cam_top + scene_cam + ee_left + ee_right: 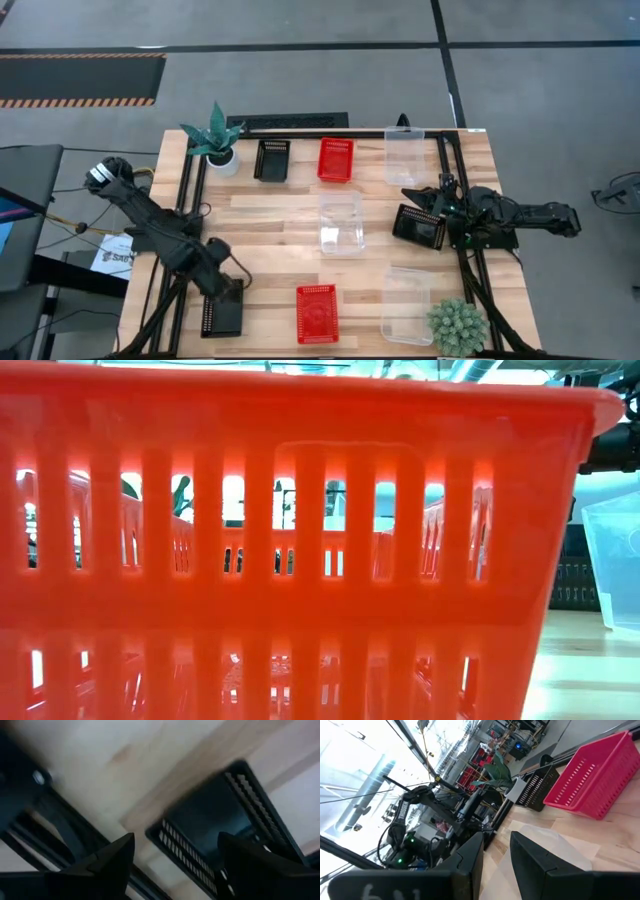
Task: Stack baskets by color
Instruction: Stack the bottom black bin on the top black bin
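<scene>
Left gripper (218, 297) is down at the near left corner of the wooden table (270, 215), fingers spread wide, hovering right over a black mesh basket (221, 316) that sits flat on the boards. In the left wrist view that same basket (220, 825) lies just ahead of the two dark fingers (107, 862), one finger on each side of its near end wall, neither clearly touching it.

Over to the right gripper (437, 208): it has its jaws part open and empty above a second black mesh basket (419, 226), which sits angled on the table beneath it, well off to the right of the middle clear basket (340, 222).

Beyond the right gripper, along the far edge, stand a black basket (271, 159), a red mesh basket (335, 159) and a clear basket (404, 155) in a row (a potted plant (214, 137) sits at the left end of that row). The right wrist view catches the far red basket (592, 777) with the black one (535, 790) next to it.

On the near side, just right of the left gripper, there is another red basket (316, 312), then a clear basket (406, 305) touching a spiky green plant (457, 326). The low view is almost filled by that near red basket (300, 540).
</scene>
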